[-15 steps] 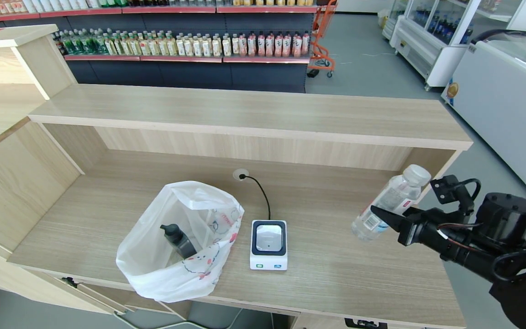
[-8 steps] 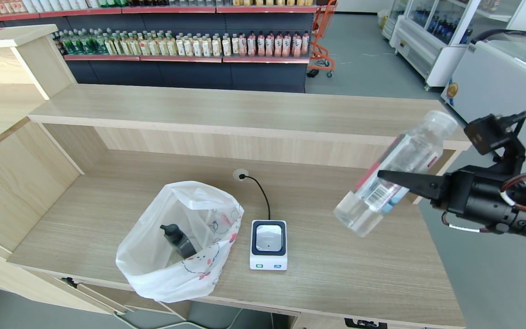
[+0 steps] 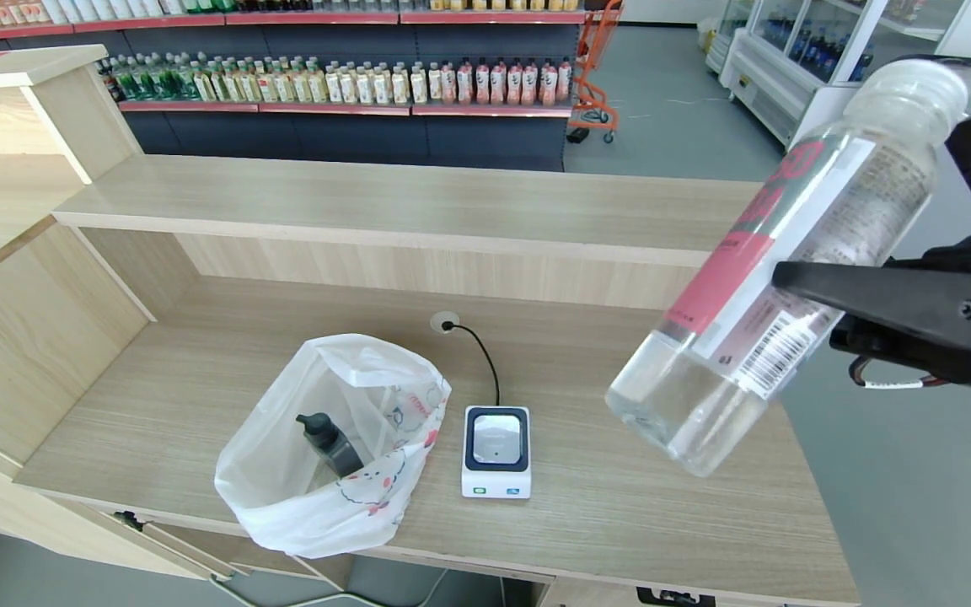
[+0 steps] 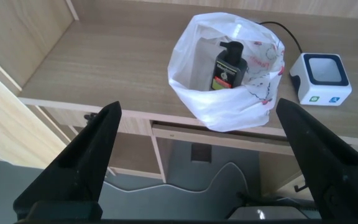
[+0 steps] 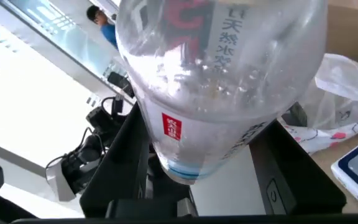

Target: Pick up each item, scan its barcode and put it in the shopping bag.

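My right gripper (image 3: 797,287) is shut on a clear water bottle (image 3: 755,278) with a pink-and-white label, held high and tilted above the counter's right end, cap up, barcode facing the head camera. In the right wrist view the water bottle (image 5: 219,81) sits between the dark fingers (image 5: 114,168). The white barcode scanner (image 3: 496,451) lies on the counter below and left of the bottle. The white shopping bag (image 3: 329,443) stands left of the scanner with a dark pump bottle (image 3: 327,443) inside. My left gripper (image 4: 204,162) hangs open in front of and above the counter's front edge, the shopping bag (image 4: 229,74) beyond it.
The scanner's black cable (image 3: 477,346) runs to a grommet at the back of the wooden counter (image 3: 603,497). A raised ledge (image 3: 418,211) borders the far side and a wooden side panel (image 3: 22,320) the left. Store shelves and freezers stand behind.
My right gripper has lifted the water bottle up and toward the head camera, so it looms much larger; the barcode has turned toward the camera. Bag and scanner have not moved.
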Robot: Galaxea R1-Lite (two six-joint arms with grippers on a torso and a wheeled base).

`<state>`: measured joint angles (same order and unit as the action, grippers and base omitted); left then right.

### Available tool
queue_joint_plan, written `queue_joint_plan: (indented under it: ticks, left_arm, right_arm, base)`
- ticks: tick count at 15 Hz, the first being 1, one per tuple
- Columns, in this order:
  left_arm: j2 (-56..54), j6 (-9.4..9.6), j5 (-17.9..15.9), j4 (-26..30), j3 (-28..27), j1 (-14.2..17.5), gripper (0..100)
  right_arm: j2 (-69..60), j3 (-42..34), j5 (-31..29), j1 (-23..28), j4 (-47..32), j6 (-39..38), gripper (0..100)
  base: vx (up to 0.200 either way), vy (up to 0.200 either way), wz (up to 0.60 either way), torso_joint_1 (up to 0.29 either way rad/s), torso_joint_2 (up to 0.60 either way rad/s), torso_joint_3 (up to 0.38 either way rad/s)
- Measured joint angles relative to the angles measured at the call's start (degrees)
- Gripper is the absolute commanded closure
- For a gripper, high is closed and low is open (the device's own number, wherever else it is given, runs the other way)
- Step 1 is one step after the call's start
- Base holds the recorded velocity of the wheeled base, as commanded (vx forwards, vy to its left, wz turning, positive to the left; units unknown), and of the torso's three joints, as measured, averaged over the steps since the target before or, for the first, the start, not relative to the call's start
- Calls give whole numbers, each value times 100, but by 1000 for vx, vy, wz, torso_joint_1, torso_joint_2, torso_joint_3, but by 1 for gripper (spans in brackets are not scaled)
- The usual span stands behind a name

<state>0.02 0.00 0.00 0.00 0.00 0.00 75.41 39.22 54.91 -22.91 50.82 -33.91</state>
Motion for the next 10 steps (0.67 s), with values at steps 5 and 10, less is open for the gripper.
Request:
queue_joint_plan:
  ticks: [5,10]
  left_arm:
    - [0,0,0,0,0,0,0]
    - [0,0,-2,0,0,0,0]
  right_arm:
    - [-151,-17,232,-51,-18,-736,100]
    - [-322,-144,358,-30,-49,-1031,100]
  base:
    - [0,0,0,0,0,0]
    - [0,0,0,0,0,0]
